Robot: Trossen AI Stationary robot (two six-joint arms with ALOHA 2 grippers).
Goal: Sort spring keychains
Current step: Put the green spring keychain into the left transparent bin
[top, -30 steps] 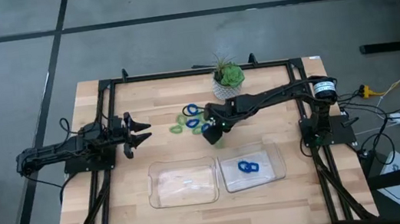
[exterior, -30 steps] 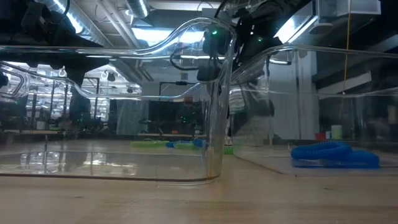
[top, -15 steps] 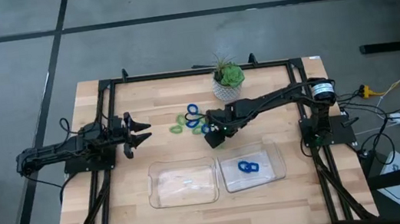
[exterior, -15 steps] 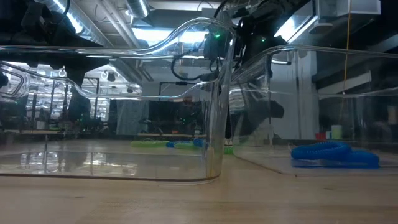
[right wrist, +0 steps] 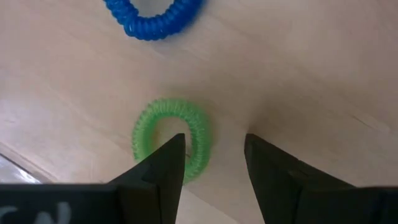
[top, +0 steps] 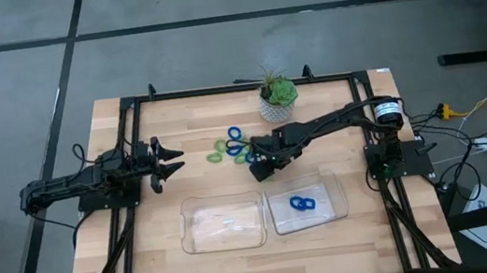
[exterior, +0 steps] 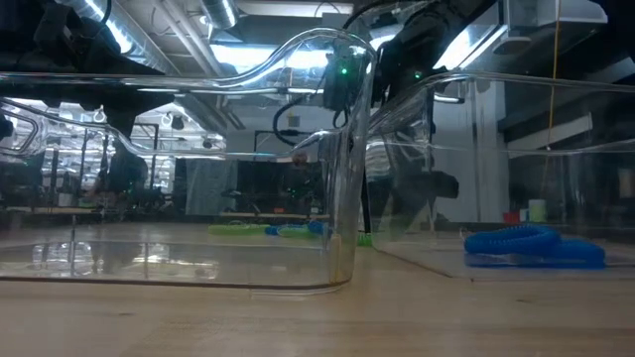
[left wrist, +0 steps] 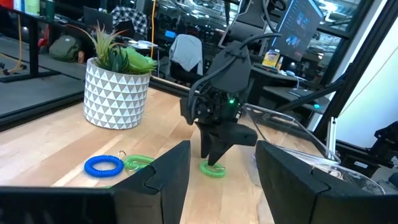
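The worktop [top: 146, 253] carries two clear trays: the left tray [top: 223, 222] looks empty, the right tray [top: 308, 204] holds blue keychains [top: 302, 203], so colours evidently go apart. The left gripper [top: 171, 160] waits at the left side, fingers spread. The right gripper [right wrist: 211, 162] hangs low over the unsorted keychains [top: 231, 146] by the plant [top: 277, 97], fingers released and straddling one side of a green keychain [right wrist: 169, 142], set to pinch it.
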